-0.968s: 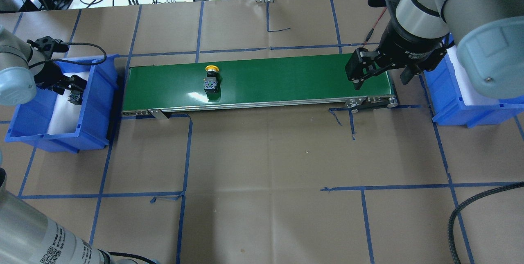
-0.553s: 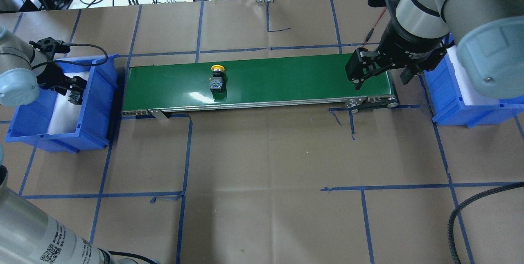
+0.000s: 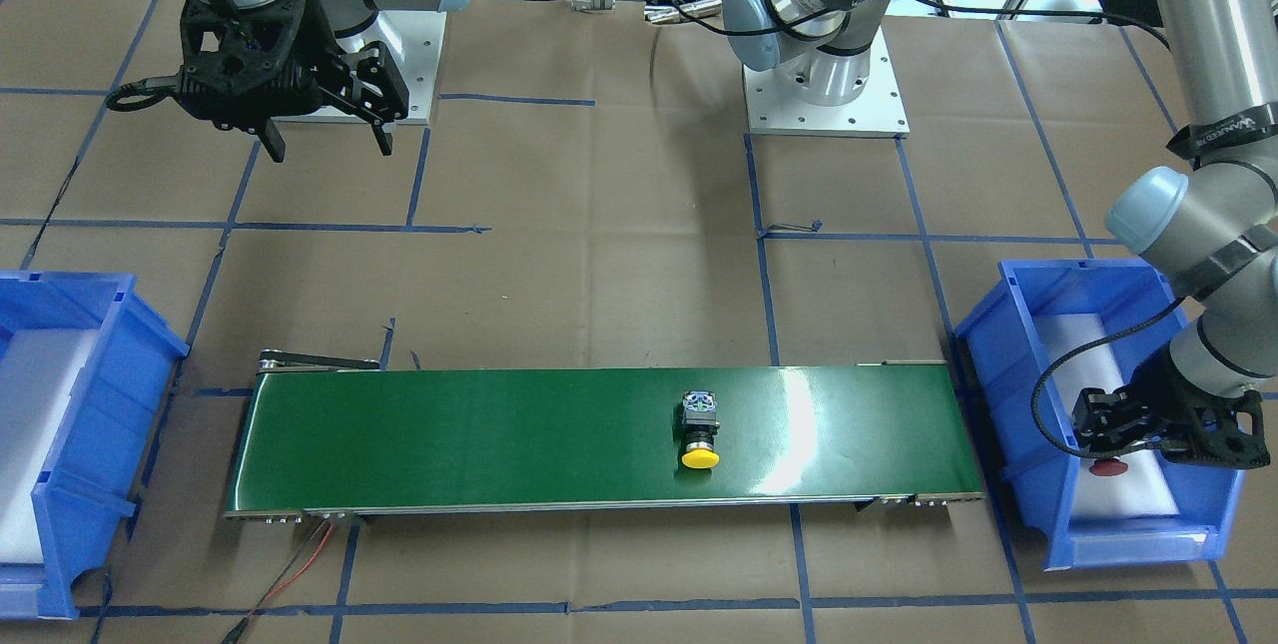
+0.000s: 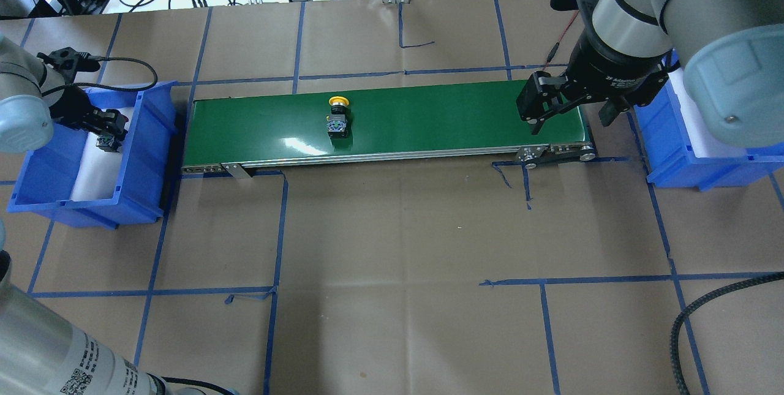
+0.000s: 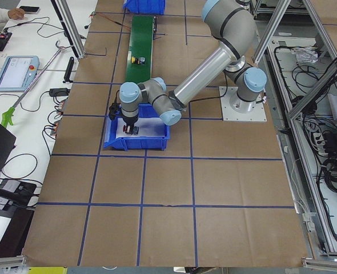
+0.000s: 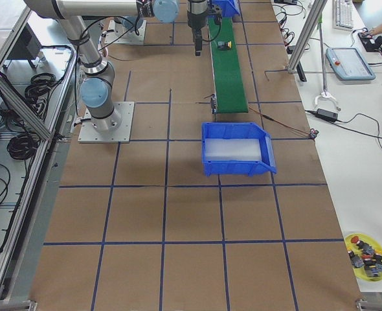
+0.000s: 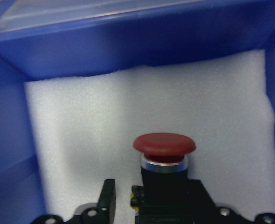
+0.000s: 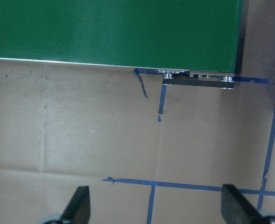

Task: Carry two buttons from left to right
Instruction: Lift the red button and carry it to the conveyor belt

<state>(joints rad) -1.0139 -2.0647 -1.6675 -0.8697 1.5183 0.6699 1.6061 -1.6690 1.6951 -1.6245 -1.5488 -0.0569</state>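
- Two buttons, and neither has reached the right-hand blue bin (image 4: pixel 674 165) yet, so I'd call this roughly a third of the way through.
- Yellow button (image 4: pixel 338 117) is the further along. It's lying on its side on the green conveyor belt (image 4: pixel 441 119), a bit left of the middle, with its cap pointing away from the robot. It's well apart from both grippers.
- Red button (image 7: pixel 164 154) is down in the left-hand blue bin (image 4: pixel 147 156), over the white foam (image 7: pixel 81 135).
- Left gripper (image 4: pixel 109 128) is in that bin with the red button right between its fingers. To me the jaws look to be still closing on the black body, though the wrist view only shows one finger properly.
- Right gripper (image 4: pixel 568 119) hangs above the table, on the robot's side of the belt's right end, jaws wide apart and holding nothing. My guess is it's waiting for the yellow one.
- What's left, as I see it:
  - the red button has to get out of the bin and onto the belt
  - both have to reach the right end
  - the right gripper has to drop each one into its bin
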